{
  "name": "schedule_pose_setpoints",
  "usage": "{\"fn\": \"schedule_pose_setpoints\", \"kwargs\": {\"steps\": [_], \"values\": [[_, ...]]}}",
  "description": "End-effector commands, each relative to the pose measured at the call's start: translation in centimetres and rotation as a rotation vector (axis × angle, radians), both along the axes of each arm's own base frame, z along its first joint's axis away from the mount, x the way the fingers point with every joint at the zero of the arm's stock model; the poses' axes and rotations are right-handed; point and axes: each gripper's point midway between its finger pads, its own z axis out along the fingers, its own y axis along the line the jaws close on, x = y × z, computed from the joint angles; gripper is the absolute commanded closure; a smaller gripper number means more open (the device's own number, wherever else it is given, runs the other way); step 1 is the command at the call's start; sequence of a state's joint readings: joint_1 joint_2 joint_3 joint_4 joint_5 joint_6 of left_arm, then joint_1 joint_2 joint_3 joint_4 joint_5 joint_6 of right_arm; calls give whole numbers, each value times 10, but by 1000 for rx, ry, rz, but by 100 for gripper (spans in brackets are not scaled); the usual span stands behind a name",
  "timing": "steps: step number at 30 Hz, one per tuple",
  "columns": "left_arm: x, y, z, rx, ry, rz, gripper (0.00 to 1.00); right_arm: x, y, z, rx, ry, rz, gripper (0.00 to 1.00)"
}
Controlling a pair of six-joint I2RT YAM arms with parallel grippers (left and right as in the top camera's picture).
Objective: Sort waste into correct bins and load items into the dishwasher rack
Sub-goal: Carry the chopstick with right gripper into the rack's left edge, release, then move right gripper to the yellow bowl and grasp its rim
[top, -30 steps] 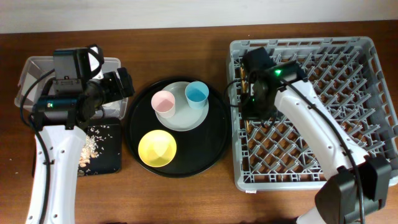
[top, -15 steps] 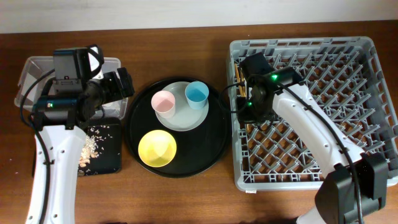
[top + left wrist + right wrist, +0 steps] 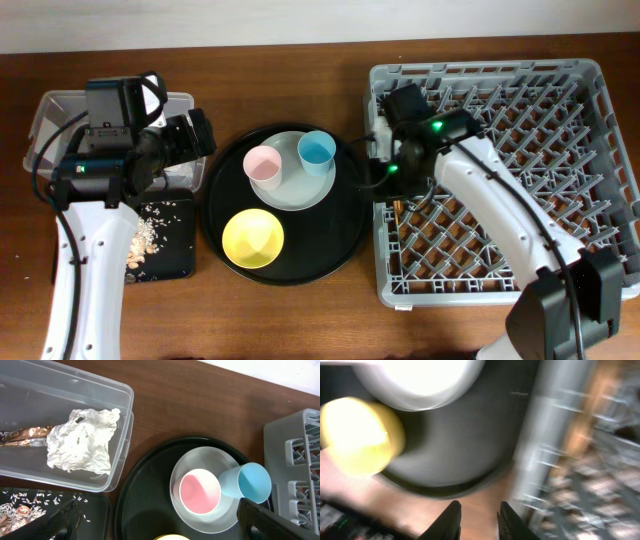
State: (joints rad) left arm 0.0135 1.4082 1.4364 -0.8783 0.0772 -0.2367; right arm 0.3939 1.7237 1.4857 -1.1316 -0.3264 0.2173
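In the left wrist view, the clear box (image 3: 120, 395) holds the crumpled napkin (image 3: 80, 442) and the gold-brown wrapper (image 3: 22, 437). Below it, the flat black tray (image 3: 100, 510) carries food scraps (image 3: 20, 510). The pink cup (image 3: 200, 492) and blue cup (image 3: 247, 482) stand on the pale plate (image 3: 182, 467). The yellow bowl (image 3: 253, 238) sits in front of them. My left gripper (image 3: 160, 530) hangs wide open over the box's corner, holding nothing. My right gripper (image 3: 480, 520) is at the left edge of the dishwasher rack (image 3: 590, 180), jaws slightly apart and empty. A bit of the chopsticks (image 3: 399, 207) shows in the rack under the arm.
The cups, plate and bowl all rest on a large round black tray (image 3: 340, 230) between the bins and the rack. Bare brown table (image 3: 300, 320) runs along the front. The right wrist view is blurred.
The right gripper has parted its jaws a little and shifted left toward the rack's edge, leaving the chopsticks in the rack. The left arm has not moved.
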Motion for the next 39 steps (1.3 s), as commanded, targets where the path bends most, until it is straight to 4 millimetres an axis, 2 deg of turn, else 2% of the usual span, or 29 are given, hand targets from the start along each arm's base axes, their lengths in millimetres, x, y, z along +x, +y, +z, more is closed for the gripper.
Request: {"fn": "schedule_pose_setpoints", "kwargs": {"steps": [1,3,6,9,12,15,21,24,28,33,36,39], "values": [[1,1,6,-2,-16,4,1,-34,64,38,210,-50,259,72],[1,1,6,-2,-16,4,1,-57,89,34,190,-60,363,71],[1,1,6,-2,-16,4,1,-73,119,27,158,-123,467,66],[1,1,6,-2,-16,4,1,-85,148,20,134,-213,550,59],[1,1,6,-1,-17,4,1,-99,179,11,100,-303,629,58],[1,1,6,-2,-16,4,1,-107,199,-5,39,-367,676,57],[1,1,6,-2,-16,4,1,-107,230,-44,-32,-441,712,51],[1,1,6,-2,-16,4,1,-98,249,-65,-8,-466,705,49],[1,1,6,-2,-16,4,1,-92,260,-87,-4,-470,704,51],[1,1,6,-2,-16,4,1,-92,257,-107,-34,-439,710,52],[1,1,6,-2,-16,4,1,-88,253,-110,-67,-452,700,66],[1,1,6,-2,-16,4,1,-88,250,-110,-80,-447,700,76]]}}
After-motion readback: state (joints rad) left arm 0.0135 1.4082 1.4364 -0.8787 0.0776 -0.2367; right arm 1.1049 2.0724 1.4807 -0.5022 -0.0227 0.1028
